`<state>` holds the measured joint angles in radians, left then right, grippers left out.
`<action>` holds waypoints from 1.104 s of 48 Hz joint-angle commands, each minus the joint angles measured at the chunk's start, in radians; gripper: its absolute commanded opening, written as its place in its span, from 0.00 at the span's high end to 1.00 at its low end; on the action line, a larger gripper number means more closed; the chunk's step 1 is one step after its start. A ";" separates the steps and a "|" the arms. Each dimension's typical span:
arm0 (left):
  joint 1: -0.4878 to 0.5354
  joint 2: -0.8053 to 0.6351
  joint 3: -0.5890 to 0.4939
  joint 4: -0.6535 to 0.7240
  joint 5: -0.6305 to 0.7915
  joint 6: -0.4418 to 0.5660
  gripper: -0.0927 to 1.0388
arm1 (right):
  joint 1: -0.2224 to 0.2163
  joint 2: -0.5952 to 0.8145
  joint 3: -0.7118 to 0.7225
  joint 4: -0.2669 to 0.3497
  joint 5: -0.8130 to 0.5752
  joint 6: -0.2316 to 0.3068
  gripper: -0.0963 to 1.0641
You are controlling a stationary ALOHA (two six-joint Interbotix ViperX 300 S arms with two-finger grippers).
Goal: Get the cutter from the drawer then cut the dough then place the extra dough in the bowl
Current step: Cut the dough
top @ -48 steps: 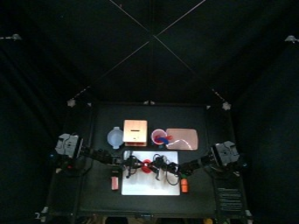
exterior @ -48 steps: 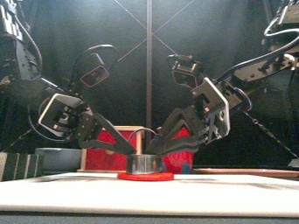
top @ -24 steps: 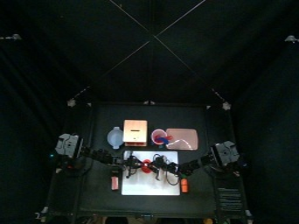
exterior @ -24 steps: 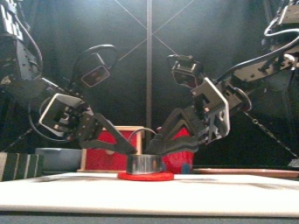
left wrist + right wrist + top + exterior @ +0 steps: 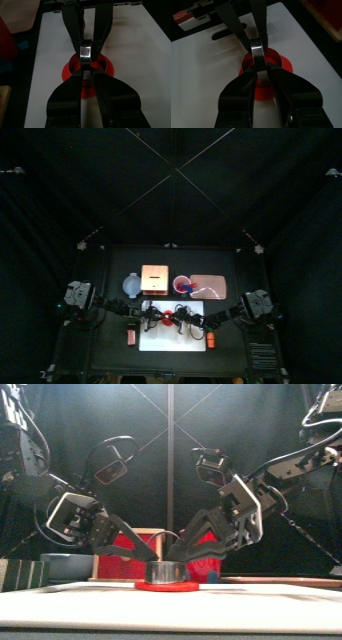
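The round metal cutter stands on the flat red dough in the middle of the white cutting board. My left gripper comes down from the left and is shut on the cutter's near rim. From the right, my right gripper is shut on the opposite rim. In the left wrist view the dough shows as a red disc under the jaws. The right wrist view shows the dough around the cutter's base.
Behind the board stand the blue-grey bowl, the wooden box, the red cup and the pink tray. A small red-orange piece lies beside the board's left edge.
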<state>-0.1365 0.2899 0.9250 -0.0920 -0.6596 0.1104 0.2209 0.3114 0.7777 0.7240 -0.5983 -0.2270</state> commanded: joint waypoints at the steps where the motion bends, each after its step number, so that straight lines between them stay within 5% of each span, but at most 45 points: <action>1: -0.043 0.044 0.006 0.005 0.071 0.000 0.41 | -0.002 0.052 0.020 0.014 0.048 0.000 0.35; 34: -0.006 -0.133 0.011 0.012 0.069 0.011 0.33 | -0.009 -0.086 -0.009 -0.107 0.048 -0.006 0.32; 53: -0.006 -0.158 -0.014 0.014 0.064 0.011 0.16 | -0.031 -0.083 -0.035 -0.156 0.048 -0.005 0.14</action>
<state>-0.1381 0.1641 0.9265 -0.0844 -0.5890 0.1227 0.2025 0.2485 0.7532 0.5706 -0.5476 -0.2332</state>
